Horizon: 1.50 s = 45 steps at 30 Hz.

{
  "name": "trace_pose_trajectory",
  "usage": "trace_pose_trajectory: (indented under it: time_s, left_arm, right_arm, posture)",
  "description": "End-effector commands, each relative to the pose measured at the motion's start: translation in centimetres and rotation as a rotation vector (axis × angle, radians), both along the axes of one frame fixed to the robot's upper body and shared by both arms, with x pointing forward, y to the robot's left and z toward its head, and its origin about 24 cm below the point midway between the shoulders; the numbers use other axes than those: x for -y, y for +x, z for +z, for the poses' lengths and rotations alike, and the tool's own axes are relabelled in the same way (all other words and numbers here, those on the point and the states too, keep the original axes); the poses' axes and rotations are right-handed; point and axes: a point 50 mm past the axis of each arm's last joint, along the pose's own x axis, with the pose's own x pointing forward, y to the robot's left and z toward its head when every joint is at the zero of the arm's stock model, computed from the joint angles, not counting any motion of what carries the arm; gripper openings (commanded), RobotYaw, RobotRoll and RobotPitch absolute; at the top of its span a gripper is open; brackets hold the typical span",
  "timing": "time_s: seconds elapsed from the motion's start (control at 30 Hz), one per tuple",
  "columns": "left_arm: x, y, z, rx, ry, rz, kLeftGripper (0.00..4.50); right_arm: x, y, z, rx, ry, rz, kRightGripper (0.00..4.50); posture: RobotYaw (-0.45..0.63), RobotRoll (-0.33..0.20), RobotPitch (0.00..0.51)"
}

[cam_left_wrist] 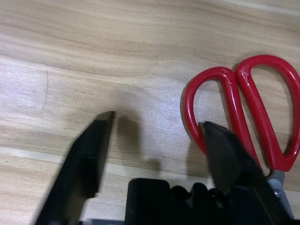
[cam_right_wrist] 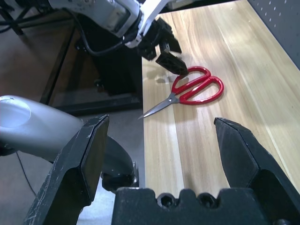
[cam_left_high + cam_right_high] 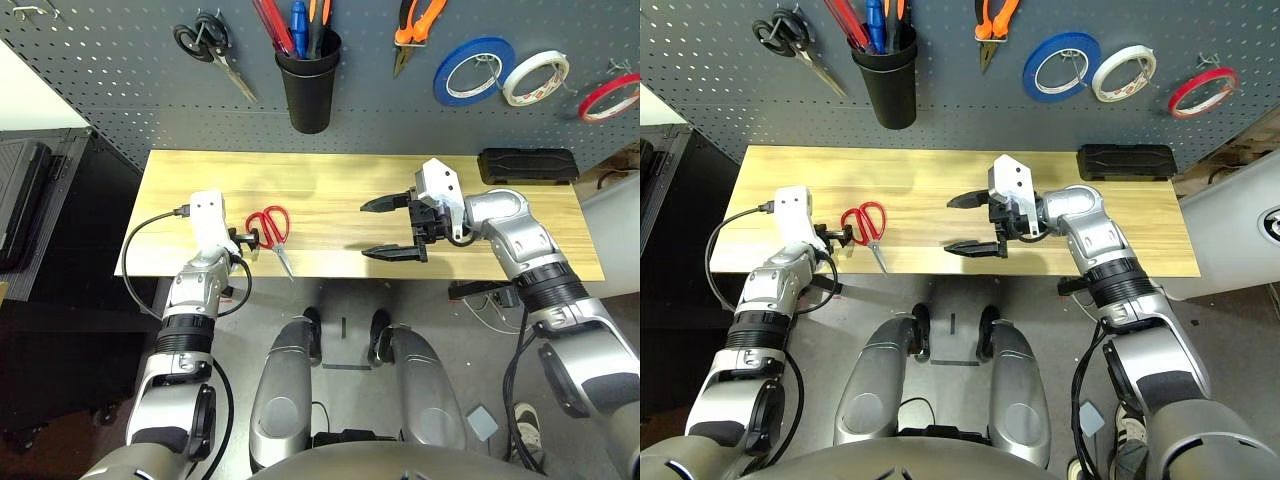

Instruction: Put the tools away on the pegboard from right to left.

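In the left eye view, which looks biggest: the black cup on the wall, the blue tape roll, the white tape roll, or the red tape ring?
1. black cup
2. blue tape roll
3. white tape roll and red tape ring: too alike to rank.

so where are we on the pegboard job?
Mostly done: red tape ring and orange-handled pliers hang on the pegboard, and a red-handled tool stands in the black cup. In hand: left end effector open at the red-handled scissors on the table, one finger at a handle loop. Left: grasp and hang them.
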Motion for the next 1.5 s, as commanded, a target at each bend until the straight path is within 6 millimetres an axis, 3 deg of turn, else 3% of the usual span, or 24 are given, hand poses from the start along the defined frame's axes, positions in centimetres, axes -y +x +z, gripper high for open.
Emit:
trace_pose_trajectory:
  time_s: [0.03, 0.2, 0.27, 0.73, 1.17, 1.5]
  left_arm:
    - [0.4, -0.1, -1.1, -0.030, 0.001, -0.004, 2.44]
    - [1.1, 0.4, -1.4, -0.022, -0.008, -0.019, 0.58]
    - [1.3, 0.6, -1.4, -0.014, -0.010, -0.022, 0.04]
    - [1.2, 1.4, 0.5, 0.064, -0.022, -0.031, 0.04]
    - [0.8, 0.9, 2.8, 0.138, -0.022, -0.036, 0.04]
    - [-0.2, -1.0, 6.0, 0.222, -0.004, -0.029, 0.04]
  right_arm:
    - [0.1, -0.3, 0.3, 0.002, 0.017, 0.012, 4.50]
    - [0.5, -0.2, 0.9, 0.023, 0.026, -0.004, 4.50]
    - [0.8, -0.2, 0.9, 0.025, 0.026, -0.010, 4.50]
    - [2.6, 0.5, 1.6, 0.056, 0.035, -0.066, 4.50]
    - [4.0, 1.0, 2.5, 0.079, 0.057, -0.091, 4.50]
    - [5.7, 1.2, 4.5, 0.102, 0.101, -0.092, 4.50]
  posture:
    - [0.02, 0.000, 0.290]
    - [0.01, 0.000, 0.252]
    - [0.01, 0.000, 0.236]
    - [0.01, 0.000, 0.140]
    - [0.02, 0.000, 0.121]
    - [0.04, 0.000, 0.112]
